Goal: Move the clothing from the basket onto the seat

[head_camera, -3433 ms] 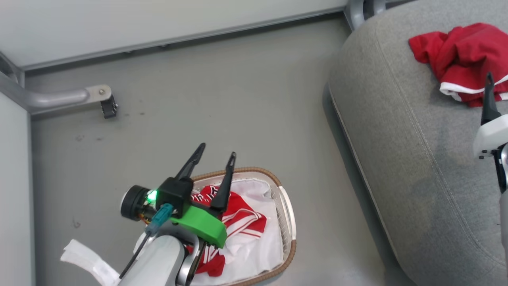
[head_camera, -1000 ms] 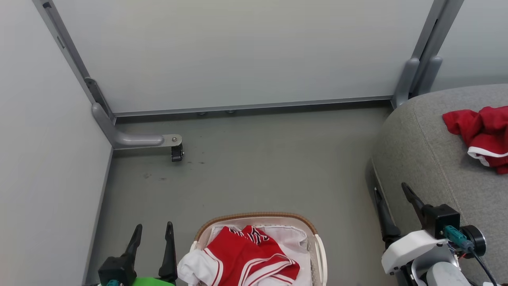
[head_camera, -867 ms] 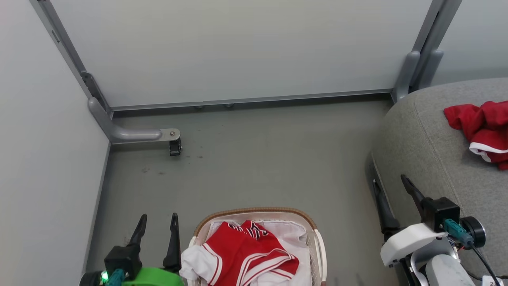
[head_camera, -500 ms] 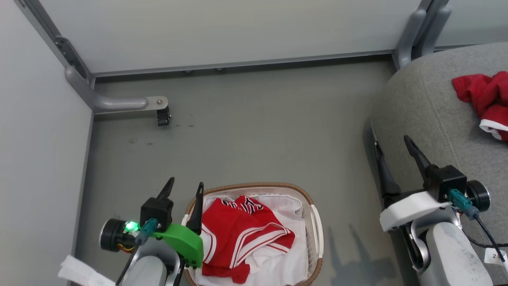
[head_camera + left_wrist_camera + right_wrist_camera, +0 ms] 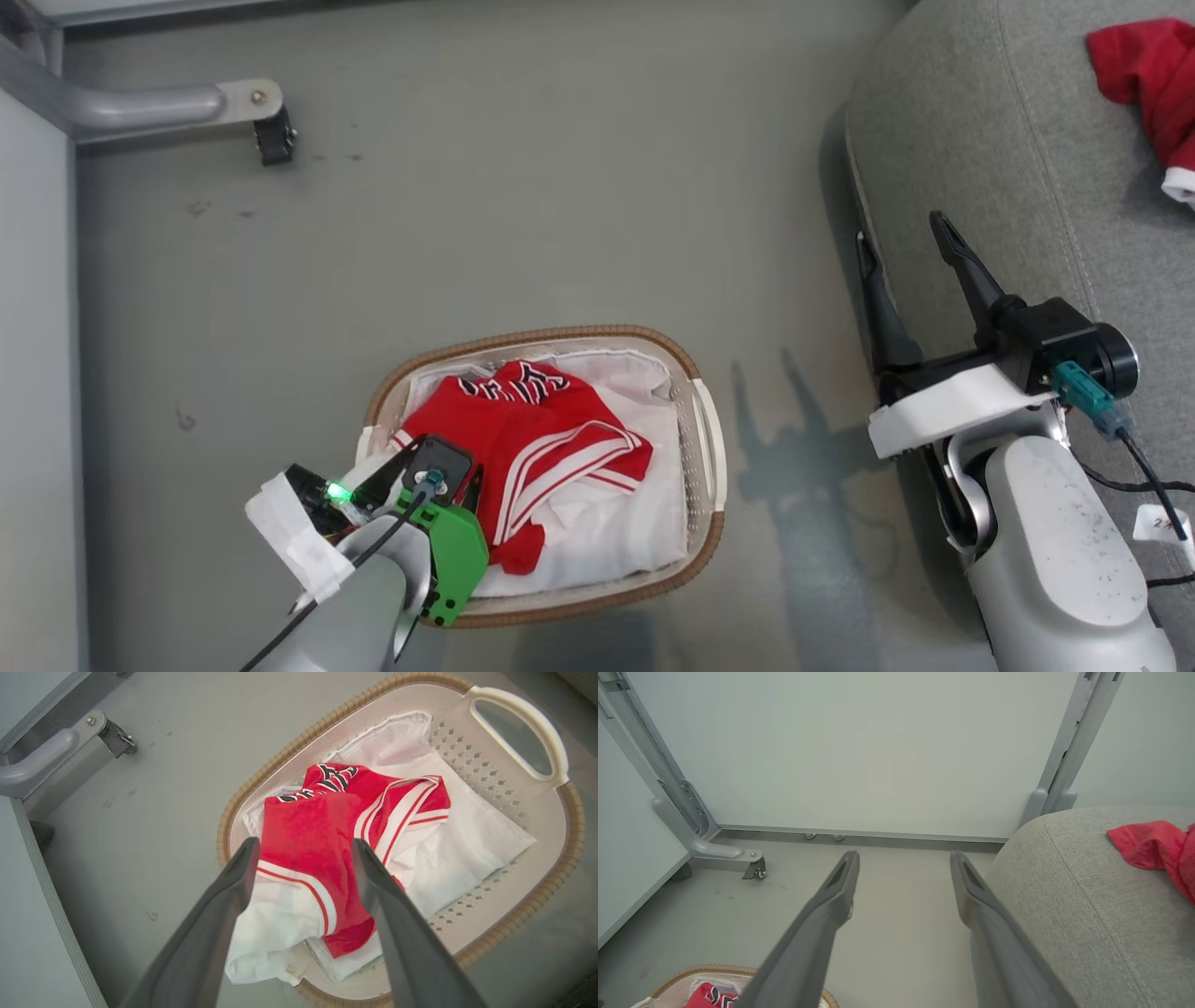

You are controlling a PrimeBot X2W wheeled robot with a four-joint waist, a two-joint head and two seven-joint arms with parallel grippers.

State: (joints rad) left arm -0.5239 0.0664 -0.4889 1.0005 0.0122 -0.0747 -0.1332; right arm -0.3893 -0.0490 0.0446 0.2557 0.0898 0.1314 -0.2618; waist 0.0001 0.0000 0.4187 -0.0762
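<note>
The white basket (image 5: 551, 332) with its brown woven rim stands on the floor. In it a red jersey (image 5: 523, 429) with white stripes and black-white lettering lies on a white liner (image 5: 644, 523). My left gripper (image 5: 429, 485) hangs open over the basket's left end. In the left wrist view its fingers straddle the jersey (image 5: 327, 826) just above the cloth, with nothing held by the gripper (image 5: 303, 844). My right gripper (image 5: 899, 231) is open and empty beside the grey seat (image 5: 1008, 140). A red garment (image 5: 1148, 75) with white trim lies on the seat.
A grey partition leg with a caster (image 5: 266, 131) juts over the floor at the upper left. A pale wall panel (image 5: 859, 751) closes the back, and another (image 5: 33, 373) the left side. The basket's handle (image 5: 518, 728) faces the seat.
The head camera has tilted down, so the whole scene has shifted. My left gripper has swung from beside the basket to above the jersey, fingers pointing down. Both grippers stay open.
</note>
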